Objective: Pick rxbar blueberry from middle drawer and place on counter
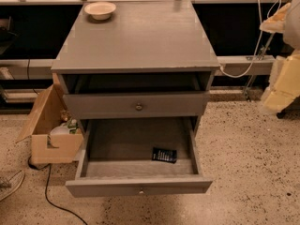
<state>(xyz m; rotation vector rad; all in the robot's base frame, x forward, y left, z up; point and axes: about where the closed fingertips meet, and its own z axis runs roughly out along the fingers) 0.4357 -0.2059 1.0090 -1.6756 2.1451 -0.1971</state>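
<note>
1 rxbar blueberry (164, 154) flat in open middle drawer (138, 185) | long axis roughly left-right | end effector (283, 86) at right edge, grip open

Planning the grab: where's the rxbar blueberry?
The rxbar blueberry lies front-right in the open middle drawer; the claw hangs at the camera view's right edge.

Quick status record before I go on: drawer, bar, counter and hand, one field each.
middle drawer: pulled open, the lowest in the cabinet
rxbar blueberry: lying flat on the drawer floor, front right part
drawer above: shut
counter: holds one bowl at its back left corner
hand: at the right edge of view, beside the cabinet, apart from drawer and bar
floor, left: open cardboard box beside the cabinet
task state: bar not yet picked
</note>
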